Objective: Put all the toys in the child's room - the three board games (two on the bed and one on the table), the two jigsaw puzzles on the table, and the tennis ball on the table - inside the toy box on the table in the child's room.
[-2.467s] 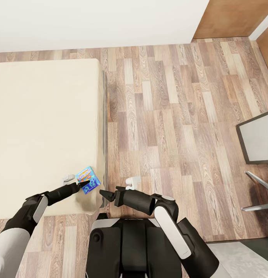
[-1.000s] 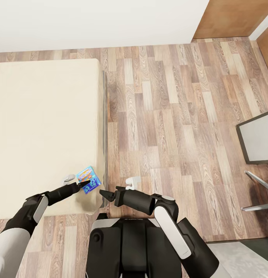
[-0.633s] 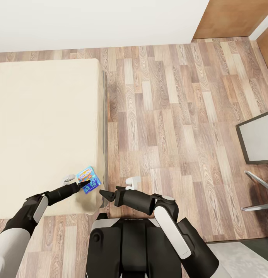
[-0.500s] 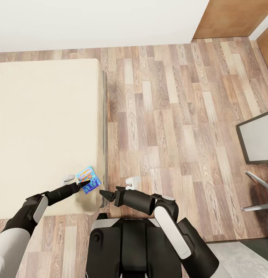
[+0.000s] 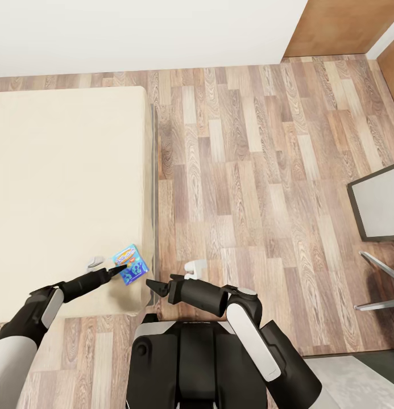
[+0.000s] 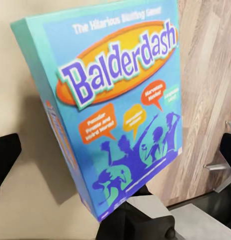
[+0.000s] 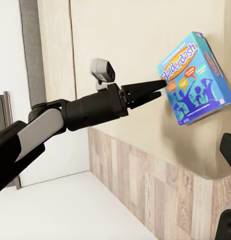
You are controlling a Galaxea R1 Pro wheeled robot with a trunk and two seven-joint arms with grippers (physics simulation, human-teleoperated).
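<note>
A blue Balderdash board game (image 5: 129, 264) lies on the cream bed (image 5: 60, 170) near its front right corner. It looms large in the left wrist view, board game (image 6: 120, 105). My left gripper (image 5: 116, 271) is open, its tips at the box's near edge, with one finger (image 6: 5, 157) wide of the box. From the right wrist I see the left gripper (image 7: 155, 90) pointing at the board game (image 7: 195, 75). My right gripper (image 5: 152, 284) hangs open just off the bed corner, holding nothing. The toy box, jigsaw puzzles and tennis ball are out of view.
Wood-plank floor (image 5: 248, 170) stretches to the right of the bed. A corner of the grey-topped table (image 5: 381, 204) shows at the right edge, with thin metal legs (image 5: 378, 284) below it. A white wall (image 5: 145, 28) runs behind the bed.
My left arm has drawn back slightly to the left, its tips still at the box's edge. The box and the right arm have not moved.
</note>
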